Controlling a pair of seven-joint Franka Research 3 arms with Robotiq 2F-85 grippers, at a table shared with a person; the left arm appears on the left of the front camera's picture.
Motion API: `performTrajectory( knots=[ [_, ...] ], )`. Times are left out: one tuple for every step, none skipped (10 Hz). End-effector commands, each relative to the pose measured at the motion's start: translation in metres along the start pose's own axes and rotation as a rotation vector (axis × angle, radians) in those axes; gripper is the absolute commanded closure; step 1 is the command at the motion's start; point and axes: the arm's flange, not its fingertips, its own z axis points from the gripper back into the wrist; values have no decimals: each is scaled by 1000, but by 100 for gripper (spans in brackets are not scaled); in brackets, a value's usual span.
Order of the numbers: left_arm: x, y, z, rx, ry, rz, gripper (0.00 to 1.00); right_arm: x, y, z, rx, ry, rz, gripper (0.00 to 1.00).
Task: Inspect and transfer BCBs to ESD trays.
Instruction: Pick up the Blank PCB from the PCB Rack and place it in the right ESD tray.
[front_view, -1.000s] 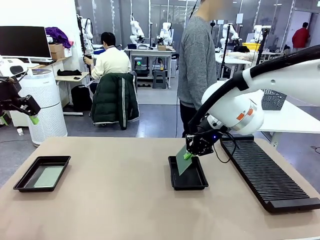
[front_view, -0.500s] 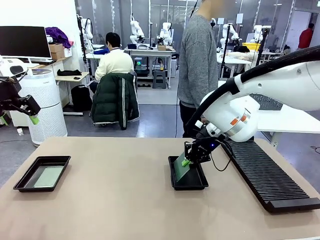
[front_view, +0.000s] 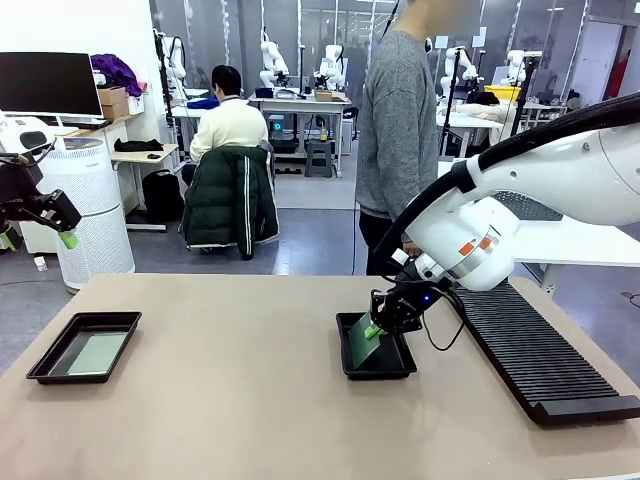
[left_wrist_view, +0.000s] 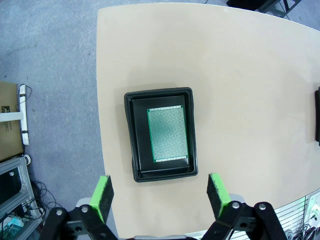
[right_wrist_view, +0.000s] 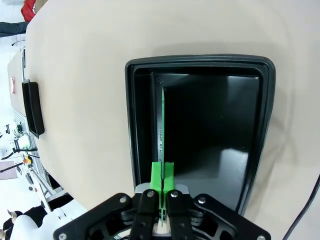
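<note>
1. From my remote seat: the right hand (front_view: 374, 328) is clenched on the upper edge of a BCB (front_view: 363, 345), green pads pinching it from both sides.
2. That board stands tilted on edge inside the middle ESD tray (front_view: 401, 368), which I'll use as my landmark. Its lower edge is down in the tray, near the wall on the side away from the slotted rack (front_view: 530, 345).
3. In the right wrist view the BCB (right_wrist_view: 161, 125) shows edge-on as a thin green line running along the tray's (right_wrist_view: 200, 62) long wall, with the hand (right_wrist_view: 161, 176) closed tight on it.
4. The rack lies just beside the landmark tray, on the robot's right.
5. The second ESD tray (front_view: 40, 370) sits well apart from it, toward the bench's (front_view: 230, 400) left end, with another BCB (front_view: 97, 352) lying flat on its floor.
6. The left hand (left_wrist_view: 160, 192) is released, fingers spread wide and holding nothing, hanging above that far tray (left_wrist_view: 131, 135); its BCB (left_wrist_view: 167, 133) fills most of the floor.
7. A person in a grey sweater (front_view: 395, 120) stands at the far side of the bench, behind the landmark tray.
</note>
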Motion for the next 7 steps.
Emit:
performTrajectory(
  knots=[
    [-2, -1, -1, 3, -4, 1, 0, -1, 3, 2, -4, -2, 5, 98],
    [-2, -1, -1, 3, -4, 1, 0, -1, 3, 2, -4, -2, 5, 98],
    [-2, -1, -1, 3, -4, 1, 0, -1, 3, 2, -4, -2, 5, 98],
    [-2, -1, -1, 3, -4, 1, 0, 0, 1, 0, 0, -1, 3, 98],
    [-2, -1, -1, 3, -4, 1, 0, 1, 1, 1, -7, 7, 4, 98],
    [-2, -1, -1, 3, -4, 1, 0, 2, 4, 1, -13, 5, 11, 86],
    [-2, -1, -1, 3, -4, 1, 0, 2, 7, 3, -23, 3, 13, 78]
  ],
)
